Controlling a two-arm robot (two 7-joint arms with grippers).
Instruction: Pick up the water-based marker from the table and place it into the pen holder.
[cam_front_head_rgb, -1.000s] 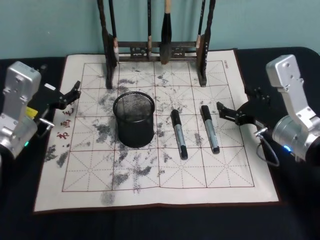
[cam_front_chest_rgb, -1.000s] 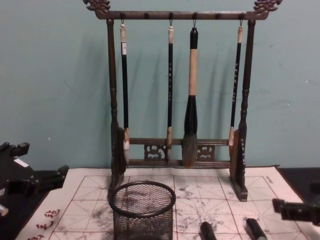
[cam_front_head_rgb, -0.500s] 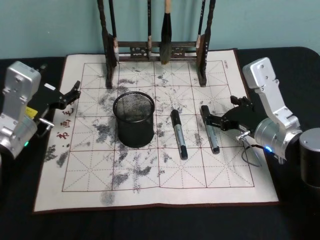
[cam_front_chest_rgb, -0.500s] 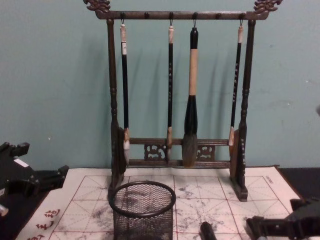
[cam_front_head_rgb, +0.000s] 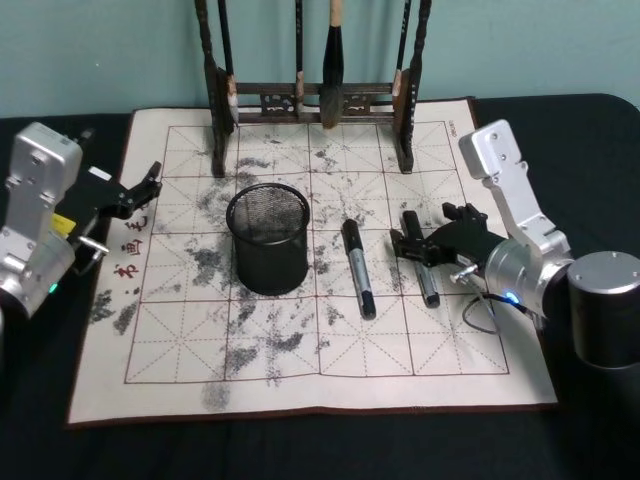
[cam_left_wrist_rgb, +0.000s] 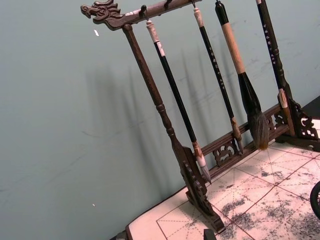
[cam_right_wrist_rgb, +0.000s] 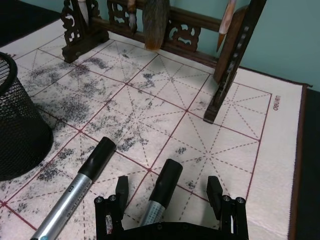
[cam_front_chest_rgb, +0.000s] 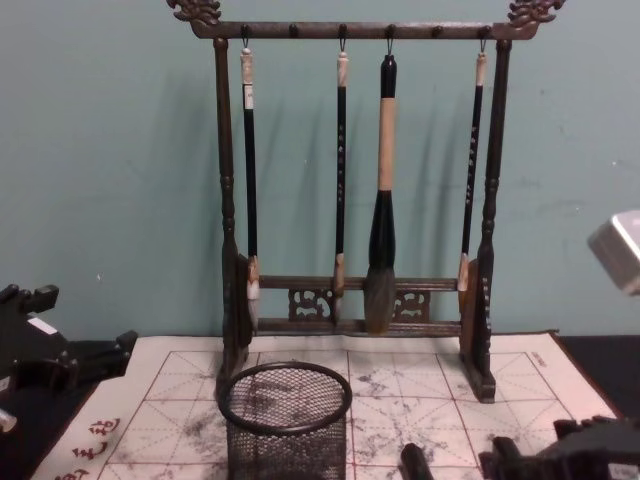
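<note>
Starting on the left, the left tool (cam_front_head_rgb: 140, 190) hangs out over the left edge of the white mat (cam_front_head_rgb: 400, 350), by the red printed characters. Honestly can't tell whether it's spread or pressed together, and it's well apart from everything that matters. Next over is the pen holder (cam_front_head_rgb: 268, 260), the little black mesh cup, standing upright on the mat a bit left of centre among the grey ink smudges. Just beside it on its right lies the left marker (cam_front_head_rgb: 358, 268), flat on the mat with its black cap pointing toward the back. Behind all this, along the far edge of the mat, stands the wooden brush rack (cam_front_head_rgb: 300, 100) with its brushes hanging down. A little further right is the right marker (cam_front_head_rgb: 428, 285), also lying flat on the mat and roughly parallel to the first one, cap end toward the rack. The right tool (cam_front_head_rgb: 418, 235) sits right over the capped half of that one. From the right wrist view its fingers (cam_right_wrist_rgb: 121, 186) are spread wide, one on each side of the marker, with a visible gap both sides, so nothing is pinched. The dark desk (cam_front_head_rgb: 300, 450) shows at the left, right and front of the mat.
</note>
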